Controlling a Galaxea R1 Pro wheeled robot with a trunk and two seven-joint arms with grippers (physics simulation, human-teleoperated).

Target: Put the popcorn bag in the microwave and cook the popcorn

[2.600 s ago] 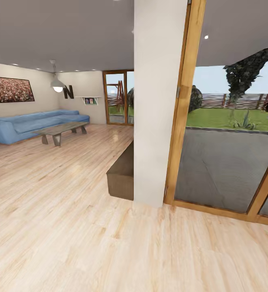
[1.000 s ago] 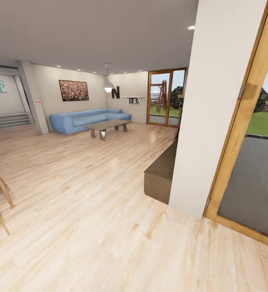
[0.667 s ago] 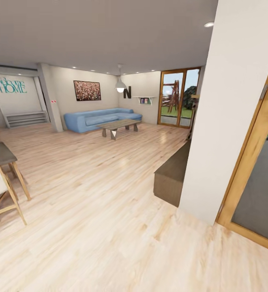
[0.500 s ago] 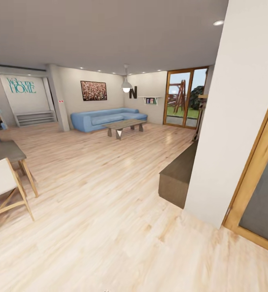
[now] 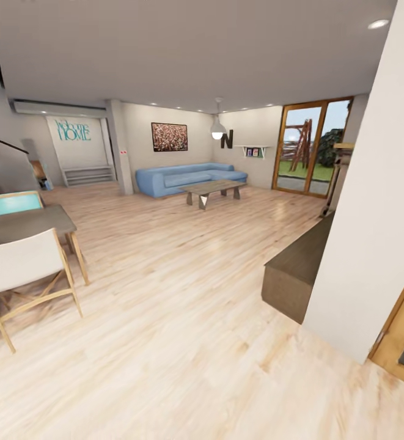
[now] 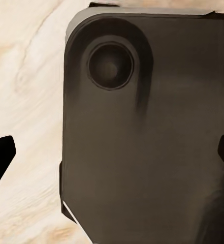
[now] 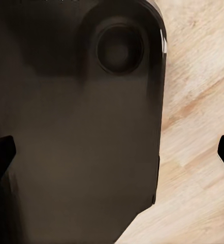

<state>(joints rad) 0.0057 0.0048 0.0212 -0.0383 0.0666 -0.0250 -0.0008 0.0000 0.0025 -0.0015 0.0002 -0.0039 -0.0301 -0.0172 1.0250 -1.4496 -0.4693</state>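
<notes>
The kitchen, popcorn bag, countertop, microwave and popcorn are out of view; the head view looks across a living room with a pale wood floor (image 5: pixel 165 318). In the left wrist view my left gripper (image 6: pixel 112 162) is open, its dark fingertips (image 6: pixel 0 158) far apart over a dark part of the robot body (image 6: pixel 142 152) and the floor. My right gripper (image 7: pixel 112 155) is open too, fingertips (image 7: pixel 0 155) wide over the same dark body (image 7: pixel 76 127), nothing between them.
A wooden table (image 5: pixel 24 225) with a white chair (image 5: pixel 21 266) and a teal chair (image 5: pixel 13 203) stands at the left. A white pillar (image 5: pixel 379 214) and a low dark cabinet (image 5: pixel 299 269) are at the right. A blue sofa (image 5: pixel 183 178) and coffee table (image 5: pixel 213 190) sit far ahead.
The whole picture has shifted right, so the camera has turned left. The pillar and glass door slid toward the right edge; the table, chairs and stairs came into view at the left.
</notes>
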